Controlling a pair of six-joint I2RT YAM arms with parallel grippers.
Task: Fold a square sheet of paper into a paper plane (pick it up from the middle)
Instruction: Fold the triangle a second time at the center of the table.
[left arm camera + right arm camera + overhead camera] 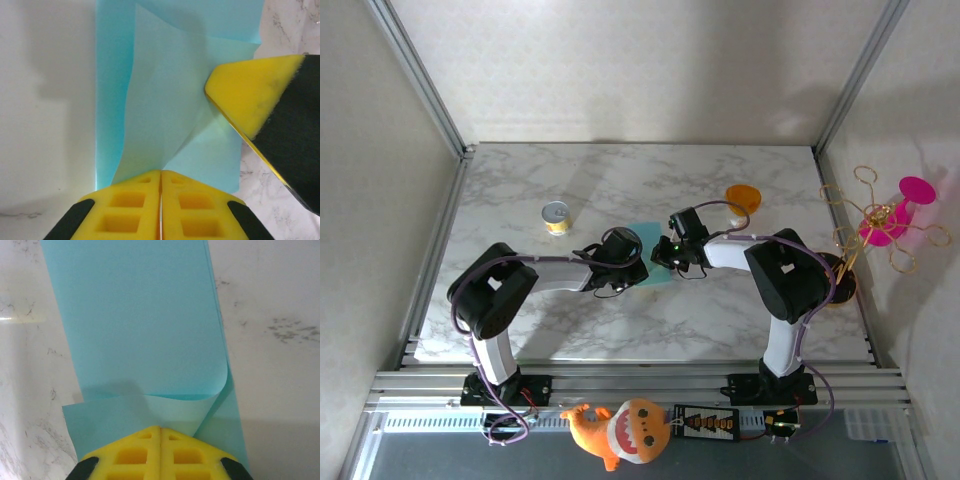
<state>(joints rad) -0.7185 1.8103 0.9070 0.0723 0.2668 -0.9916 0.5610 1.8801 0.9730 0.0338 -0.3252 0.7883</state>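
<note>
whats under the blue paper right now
The marble table shows on both sides of the square sheet of paper, so it lies on that. Part of the sheet is folded over itself; anything between the layers or beneath is covered.

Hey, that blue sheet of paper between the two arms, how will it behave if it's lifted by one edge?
Probably floppy: the paper curls over softly at the right tool. Likely very light: the left tool holds a flap up by a fingertip pinch.
</note>
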